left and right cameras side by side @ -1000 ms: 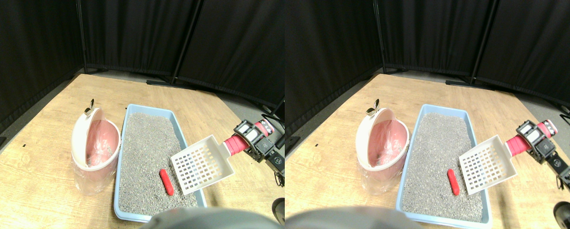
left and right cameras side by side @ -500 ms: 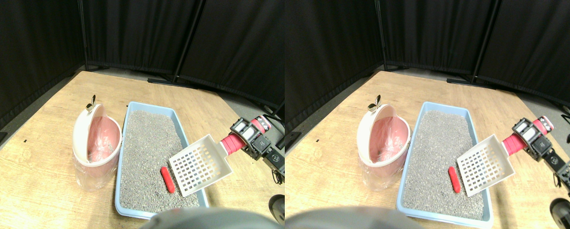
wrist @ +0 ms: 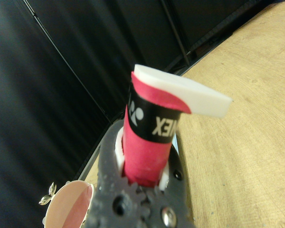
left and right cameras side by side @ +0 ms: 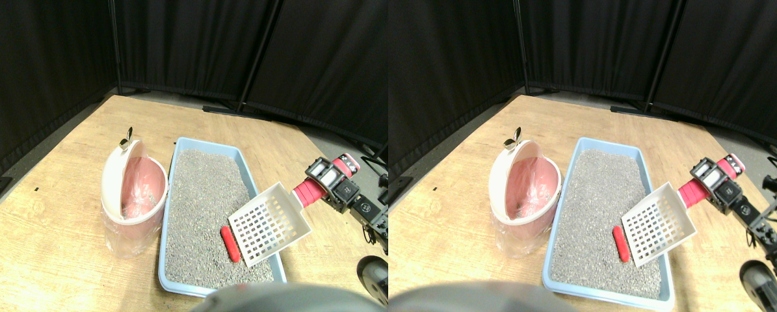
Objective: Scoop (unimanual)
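A white slotted plastic scoop (left and right cameras side by side: 270, 223) with a red-wrapped handle (left and right cameras side by side: 307, 190) hangs tilted over the near right part of a pale blue rectangular litter tray (left and right cameras side by side: 167, 195) filled with grey granular litter (left and right cameras side by side: 199, 208), its front edge just beside a small red cylindrical piece (left and right cameras side by side: 229, 244) lying on the granules; the right gripper (left and right cameras side by side: 331, 181) carries the handle from the lower right, and the wrist view shows the wrapped handle (wrist: 149, 142) seated in the dark jaw frame, the jaws clenched around it; a pink round plastic bin with a tipped-open white lid (left and right cameras side by side: 131, 195) stands just beside the tray's left wall on the light wooden table (left and right cameras side by side: 50, 227).

The risks, judged from this stance: the scoop's lip sits close against the piece, so a shallow push could shove it along the litter rather than under it; too steep a dig could bury the edge and strain the hold on the handle; the scoop overhangs the tray's right wall, so a snag on the rim is possible; any lift towards the bin must cross the whole tray, and a tilt could roll the piece off.
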